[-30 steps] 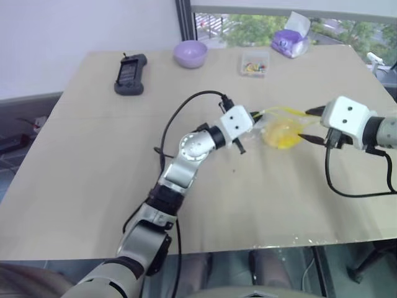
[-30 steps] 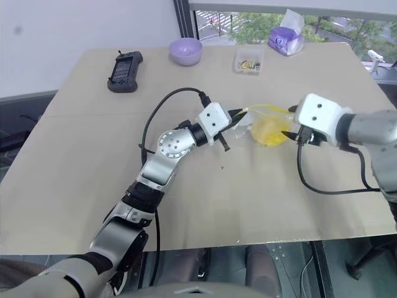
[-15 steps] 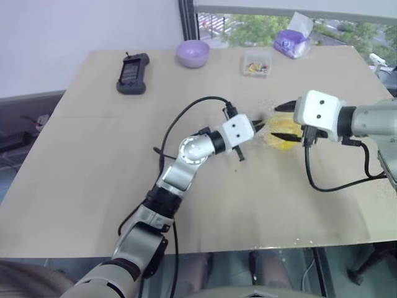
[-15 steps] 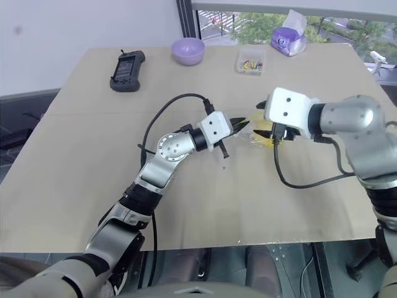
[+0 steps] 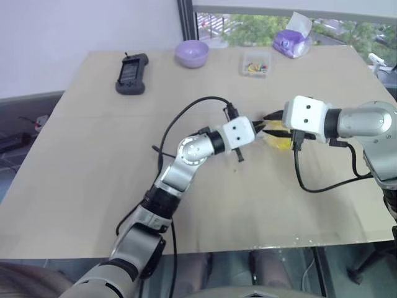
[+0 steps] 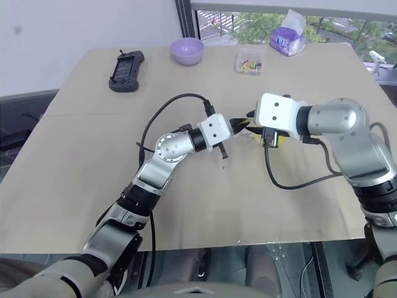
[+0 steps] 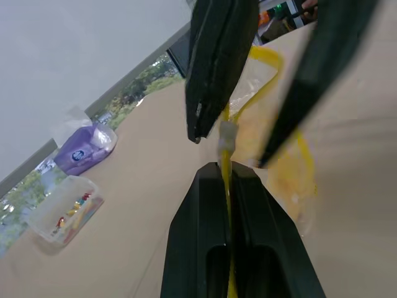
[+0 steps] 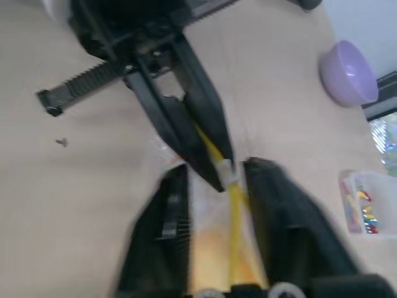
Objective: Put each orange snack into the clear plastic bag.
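Left fingers (image 7: 226, 180): pressed together on the yellow sealing strip (image 7: 224, 155) of the clear bag (image 5: 277, 135). Purpose, as I judge it: to anchor one end of the strip so the bag cannot fall and the strip stays taut.

Right fingers (image 8: 214, 180): apart in my right wrist view, one on each side of the strip, at the small white slider (image 8: 224, 167) just past my left fingertips. Whether they already pinch the slider or strip I cannot tell; nothing is plainly gripped. Purpose, as I judge it: to take the slider, or the strip beside it, against the left's hold.

Clear bag: hanging by its strip from my left fingers, between my two hands, near the table's middle and toward my right, mostly hidden behind both. Strip runs from my left fingers toward my right wrist.

Orange bun (image 5: 280, 141): a yellow-orange mass seen through the crinkled plastic, right below the strip. It looks to be inside the bag already, though I cannot rule out that it only lies under the plastic.

Other items, well apart at the far edge: purple bowl (image 5: 190, 53), black handset (image 5: 131, 73), small clear box of coloured bits (image 5: 255, 64), purple tissue pack (image 5: 290, 42). None in the way.

Risk: pulling against my own hold could drag the bag and bun.
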You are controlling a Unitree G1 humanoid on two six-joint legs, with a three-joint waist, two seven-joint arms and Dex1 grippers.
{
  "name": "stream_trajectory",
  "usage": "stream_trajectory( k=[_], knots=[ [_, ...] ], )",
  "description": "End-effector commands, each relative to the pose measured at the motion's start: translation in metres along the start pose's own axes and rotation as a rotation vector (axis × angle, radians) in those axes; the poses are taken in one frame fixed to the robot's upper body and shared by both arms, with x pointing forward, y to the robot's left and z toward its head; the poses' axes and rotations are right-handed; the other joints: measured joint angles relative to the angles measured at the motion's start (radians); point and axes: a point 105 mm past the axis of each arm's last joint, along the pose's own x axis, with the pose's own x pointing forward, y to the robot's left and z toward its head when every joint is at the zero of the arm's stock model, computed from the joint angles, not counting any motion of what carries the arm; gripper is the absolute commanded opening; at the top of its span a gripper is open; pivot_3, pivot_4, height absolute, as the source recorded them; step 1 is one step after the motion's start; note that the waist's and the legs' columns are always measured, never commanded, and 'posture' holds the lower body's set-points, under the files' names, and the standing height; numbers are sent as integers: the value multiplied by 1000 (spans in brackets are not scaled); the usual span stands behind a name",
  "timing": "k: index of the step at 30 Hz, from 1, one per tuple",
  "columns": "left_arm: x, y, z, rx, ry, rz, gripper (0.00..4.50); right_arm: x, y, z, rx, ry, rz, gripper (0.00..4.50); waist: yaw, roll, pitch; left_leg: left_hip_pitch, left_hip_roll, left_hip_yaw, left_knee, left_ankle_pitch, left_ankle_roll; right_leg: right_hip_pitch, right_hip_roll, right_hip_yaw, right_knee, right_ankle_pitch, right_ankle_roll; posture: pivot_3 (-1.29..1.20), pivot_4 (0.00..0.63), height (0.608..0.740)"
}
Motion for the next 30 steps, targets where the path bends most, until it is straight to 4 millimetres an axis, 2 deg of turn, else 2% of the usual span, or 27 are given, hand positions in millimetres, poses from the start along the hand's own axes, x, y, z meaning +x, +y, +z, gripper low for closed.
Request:
stream_trajectory(
  k=[1,13,14,15,22,30],
  knots=[
    [1,2,20,57,-68,2,0,-5,-12,9,-55,-12,-50,621,0,0,0,0,0,0,0,0,0,0,0,0,0,0,0,0,150,740],
    [0,-1,21,84,-76,-5,0,-5,-12,10,-57,-18,-55,621,0,0,0,0,0,0,0,0,0,0,0,0,0,0,0,0,150,740],
    [0,-1,21,84,-76,-6,0,-5,-11,11,-57,-19,-54,93,0,0,0,0,0,0,0,0,0,0,0,0,0,0,0,0,150,740],
    [0,-1,21,83,-77,-6,0,-5,-12,11,-57,-19,-54,17,0,0,0,0,0,0,0,0,0,0,0,0,0,0,0,0,150,740],
    [0,-1,20,82,-75,-2,0,-5,-12,9,-65,-5,-60,17,0,0,0,0,0,0,0,0,0,0,0,0,0,0,0,0,150,740],
    [-8,1,7,101,-24,21,0,-15,-21,-10,-53,79,-112,17,0,0,0,0,0,0,0,0,0,0,0,0,0,0,0,0,150,740]
  ],
)
